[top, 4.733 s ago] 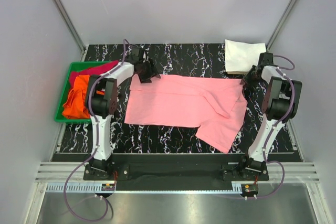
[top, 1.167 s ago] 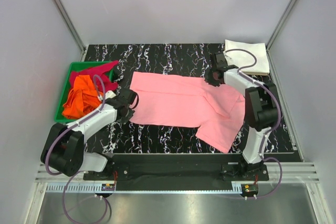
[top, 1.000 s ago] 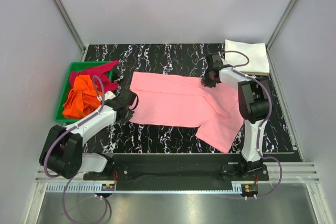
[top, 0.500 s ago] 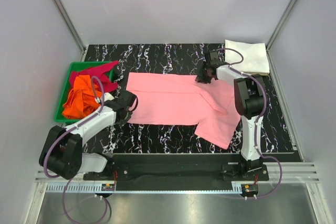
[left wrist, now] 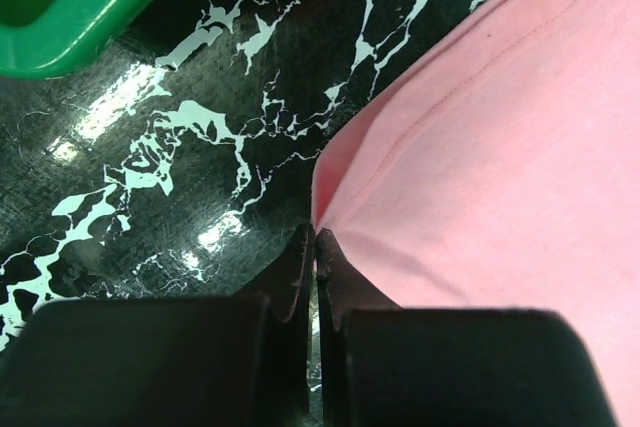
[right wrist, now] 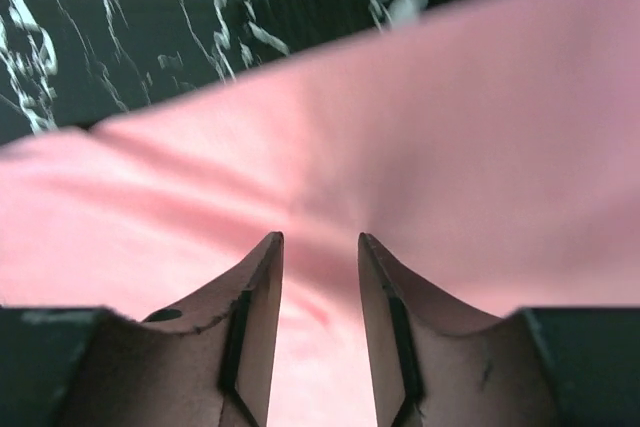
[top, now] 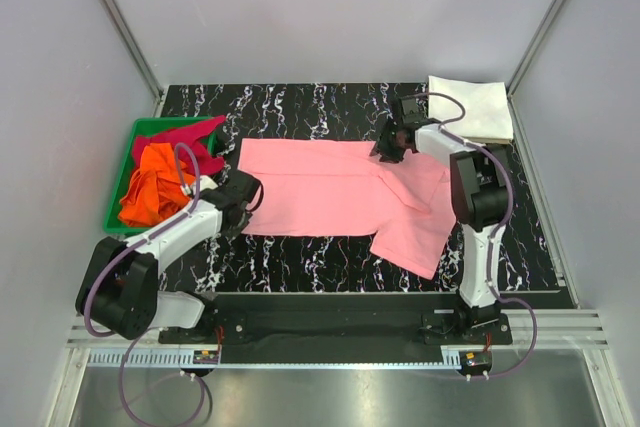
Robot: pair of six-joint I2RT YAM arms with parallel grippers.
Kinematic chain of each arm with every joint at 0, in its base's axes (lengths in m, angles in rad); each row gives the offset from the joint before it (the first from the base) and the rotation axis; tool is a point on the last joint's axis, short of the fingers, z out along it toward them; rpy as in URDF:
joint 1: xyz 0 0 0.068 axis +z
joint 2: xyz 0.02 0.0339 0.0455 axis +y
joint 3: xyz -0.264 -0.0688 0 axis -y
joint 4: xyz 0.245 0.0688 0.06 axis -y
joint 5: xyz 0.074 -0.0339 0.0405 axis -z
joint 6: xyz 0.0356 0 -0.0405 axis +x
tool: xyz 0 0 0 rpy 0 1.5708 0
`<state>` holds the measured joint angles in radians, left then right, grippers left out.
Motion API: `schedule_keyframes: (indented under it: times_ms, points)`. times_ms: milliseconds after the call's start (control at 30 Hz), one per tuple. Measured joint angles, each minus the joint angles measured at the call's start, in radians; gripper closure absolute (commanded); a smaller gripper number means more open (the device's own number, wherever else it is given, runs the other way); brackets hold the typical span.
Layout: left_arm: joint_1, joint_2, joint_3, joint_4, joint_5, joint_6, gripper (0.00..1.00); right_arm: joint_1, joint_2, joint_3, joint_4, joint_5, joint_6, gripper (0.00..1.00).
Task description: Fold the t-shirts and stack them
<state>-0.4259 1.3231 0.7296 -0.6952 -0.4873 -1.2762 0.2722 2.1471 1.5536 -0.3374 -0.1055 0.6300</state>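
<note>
The fingers [left wrist: 298, 277] of the left gripper [top: 243, 191] are clenched at the 8 o'clock corner of the pink shirt [top: 330, 192]; whether any hem is caught between them cannot be told. The fingers [right wrist: 255, 297] of the right gripper [top: 388, 147] stand apart, released, above the shirt's 1 o'clock edge. The pink shirt lies spread at the centre of the table [top: 300, 107]. A folded white shirt [top: 470, 107] sits at 1 o'clock. An orange shirt [top: 150, 192] and a red shirt [top: 185, 137] fill the green tray [top: 118, 224] at 9 o'clock. The cloth is judged light, limp and prone to sliding. Take hold at hems or corners.
</note>
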Motion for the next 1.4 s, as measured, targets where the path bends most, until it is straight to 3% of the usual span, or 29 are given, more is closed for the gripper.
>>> schedule_keyframes:
  times_ms: [167,367,467,500,533,700,800,1100,1167,1267,1300,1333,1400]
  points:
    - [-0.006,0.000,0.011,-0.002,0.000,0.001,1.00,0.000,-0.275,-0.181,-0.123,0.044,0.071,0.54]
    - [-0.010,0.000,0.011,-0.007,-0.013,0.012,1.00,0.000,-0.748,-0.621,-0.274,0.061,0.272,0.57]
    - [-0.010,-0.003,0.011,-0.008,-0.020,0.016,1.00,0.000,-0.889,-0.814,-0.395,0.060,0.356,0.57]
    - [-0.010,-0.004,0.011,-0.008,-0.021,0.016,1.00,0.000,-0.927,-0.864,-0.435,0.060,0.382,0.52]
    - [-0.010,-0.006,0.011,-0.008,-0.022,0.018,1.00,0.001,-0.959,-0.900,-0.463,0.059,0.401,0.48]
    - [-0.011,-0.006,0.011,-0.009,-0.023,0.019,1.00,0.007,-1.164,-1.051,-0.539,0.016,0.483,0.48]
    - [-0.012,-0.008,0.011,-0.010,-0.023,0.019,1.00,0.010,-1.188,-1.065,-0.540,0.016,0.511,0.48]
    - [-0.012,-0.035,0.011,-0.010,-0.023,0.025,1.00,0.026,-0.959,-0.996,-0.524,0.070,0.511,0.48]
    - [-0.012,-0.042,0.011,-0.010,-0.023,0.025,1.00,0.029,-0.955,-0.986,-0.522,0.091,0.511,0.53]
    - [-0.013,-0.045,0.011,-0.010,-0.023,0.026,1.00,0.031,-0.963,-0.984,-0.521,0.117,0.505,0.77]
    - [-0.014,-0.046,0.011,-0.010,-0.023,0.026,1.00,0.032,-0.967,-0.984,-0.521,0.123,0.502,0.95]
    - [-0.015,-0.046,0.011,-0.010,-0.023,0.026,1.00,0.034,-0.972,-0.984,-0.521,0.130,0.495,1.00]
    - [-0.017,-0.046,0.011,-0.010,-0.023,0.027,1.00,0.035,-0.984,-0.984,-0.521,0.142,0.495,1.00]
